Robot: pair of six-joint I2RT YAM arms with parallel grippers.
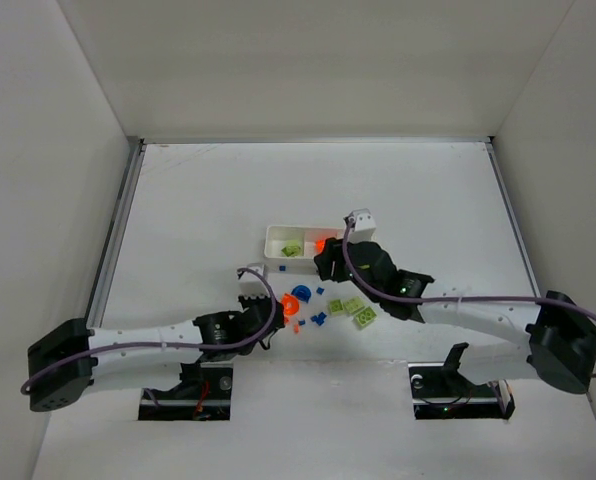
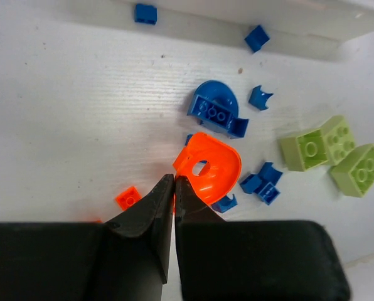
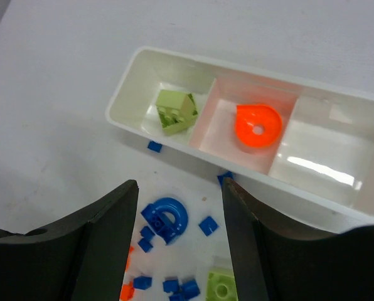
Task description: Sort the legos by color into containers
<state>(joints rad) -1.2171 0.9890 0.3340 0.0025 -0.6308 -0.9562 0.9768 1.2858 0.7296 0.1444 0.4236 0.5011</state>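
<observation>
Black left fingers (image 2: 143,219) closed on orange rounded plastic brick (image 2: 207,170): likely light, stiff, slick; best pinched across flat sides. Right fingers (image 3: 105,238) spread, empty.

Glossy smooth plastic legos (image 2: 221,166); tray (image 3: 143,75) — shiny white plastic; table (image 2: 80,113) matt, finely ridged; left pincer (image 2: 174,180) matt black.
</observation>
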